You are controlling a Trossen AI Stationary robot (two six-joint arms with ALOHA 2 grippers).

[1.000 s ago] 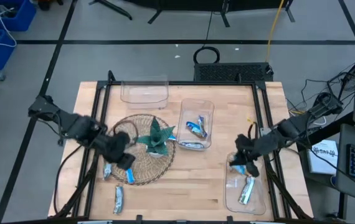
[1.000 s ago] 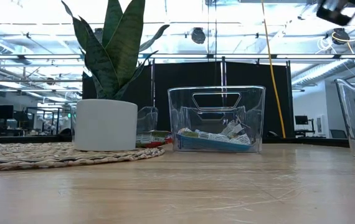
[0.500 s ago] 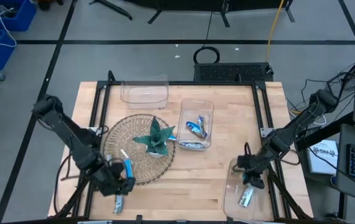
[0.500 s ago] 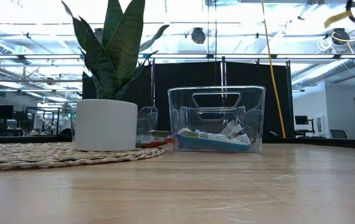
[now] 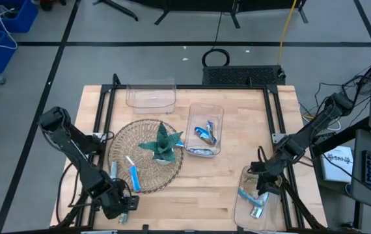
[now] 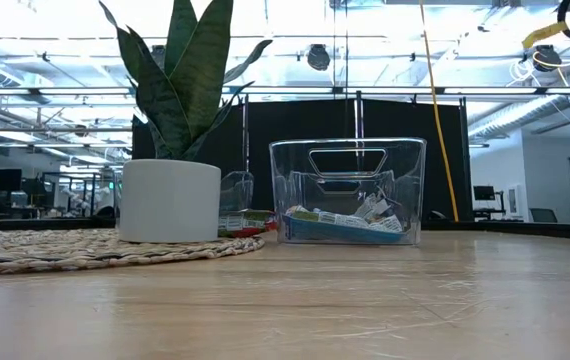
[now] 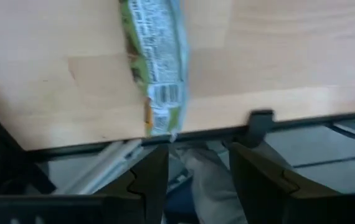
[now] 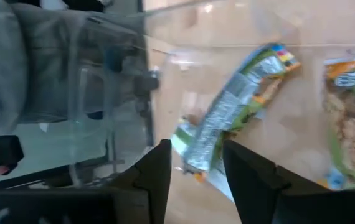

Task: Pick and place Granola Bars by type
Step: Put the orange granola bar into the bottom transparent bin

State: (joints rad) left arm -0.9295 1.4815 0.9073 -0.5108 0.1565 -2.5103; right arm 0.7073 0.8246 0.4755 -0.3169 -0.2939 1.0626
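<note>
A granola bar in a green and silver wrapper [image 7: 156,68] lies flat on the wood by the table's near edge. My left gripper [image 7: 193,177] hovers open just above it, at the near left [image 5: 125,203]. Two blue bars [image 5: 133,175] lie on the wicker mat [image 5: 148,185] beside the plant [image 5: 163,144]. My right gripper [image 8: 193,168] stands open over the near-right clear bin [image 5: 241,211], above a silver-green bar [image 8: 233,112] that lies on the bin's floor next to another bar [image 8: 352,118]. More bars [image 5: 205,133] lie in the middle bin [image 5: 205,107].
An empty clear bin [image 5: 151,95] stands at the far left. The plant in its white pot [image 6: 170,200] sits on the mat, left of the middle bin [image 6: 347,190]. Black frame rails run along the table's edges [image 5: 101,130]. Bare wood [image 5: 198,188] lies between the mat and the right bin.
My left gripper has swung from over the mat toward the table's near edge and sunk, rolling as it went, until it hangs over the bar there. My right gripper has dipped toward the near-right bin and let go of a blue bar, which now lies inside.
</note>
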